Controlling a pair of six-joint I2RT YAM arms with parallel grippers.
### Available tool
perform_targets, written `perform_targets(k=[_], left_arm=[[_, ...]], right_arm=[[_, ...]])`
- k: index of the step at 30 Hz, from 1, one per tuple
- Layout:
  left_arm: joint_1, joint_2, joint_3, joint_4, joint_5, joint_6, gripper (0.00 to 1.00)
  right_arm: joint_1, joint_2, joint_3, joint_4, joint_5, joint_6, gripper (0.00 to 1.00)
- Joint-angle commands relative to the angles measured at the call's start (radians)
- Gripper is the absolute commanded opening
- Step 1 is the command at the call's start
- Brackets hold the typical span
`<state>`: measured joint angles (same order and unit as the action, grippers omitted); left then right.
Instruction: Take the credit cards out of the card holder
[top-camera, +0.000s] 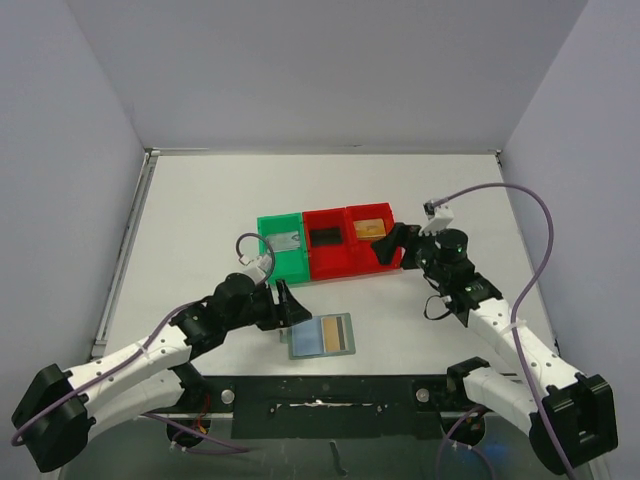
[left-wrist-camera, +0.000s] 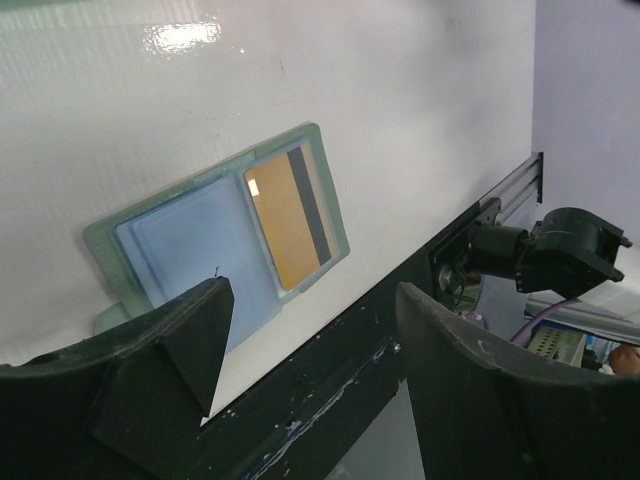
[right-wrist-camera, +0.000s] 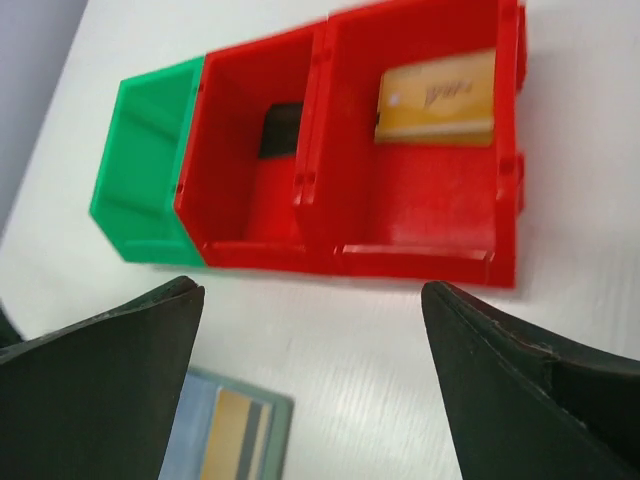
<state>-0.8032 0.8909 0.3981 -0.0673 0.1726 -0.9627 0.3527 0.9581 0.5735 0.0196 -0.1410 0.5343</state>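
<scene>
Card holder (right-wrist-camera: 198, 425) half out of frame (right wrist view), blurry.

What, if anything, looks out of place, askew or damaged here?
Nothing stands out. The card holder lies flat with one gold card in it; the green bin and the two red bins each hold one card.

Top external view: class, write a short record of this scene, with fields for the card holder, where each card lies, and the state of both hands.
Holder: flat grey-blue rectangular card holder, lying on the white table
In holder: gold card with dark stripe
Green plastic bin: silver-grey card
Middle red plastic bin: black card
Right red plastic bin: gold rectangular card
Left hand: open, empty, beside the holder
Right hand: open, empty, by the right red bin
</scene>
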Motion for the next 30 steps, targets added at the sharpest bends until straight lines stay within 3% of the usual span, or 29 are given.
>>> perform_targets(k=[1, 3, 6, 11, 30], left_arm=[[-0.003, 0.027, -0.009, 0.177, 0.038, -0.061, 0.64], [-0.008, 0.045, -0.011, 0.192, 0.037, -0.066, 0.63], [-0.015, 0.071, -0.004, 0.189, 0.02, -0.064, 0.62], [-0.045, 0.114, 0.009, 0.183, -0.024, -0.069, 0.6], [-0.177, 0.313, 0.086, 0.221, -0.144, -0.091, 0.54]], right_arm=[[0.006, -0.138, -0.15, 0.157, -0.112, 0.295, 0.89], [0.011, -0.155, -0.184, 0.154, -0.172, 0.291, 0.81], [0.016, -0.146, -0.142, 0.016, -0.18, 0.214, 0.65], [0.028, -0.121, -0.133, -0.074, -0.236, 0.197, 0.47], [0.25, 0.239, -0.09, 0.025, -0.414, 0.105, 0.28]])
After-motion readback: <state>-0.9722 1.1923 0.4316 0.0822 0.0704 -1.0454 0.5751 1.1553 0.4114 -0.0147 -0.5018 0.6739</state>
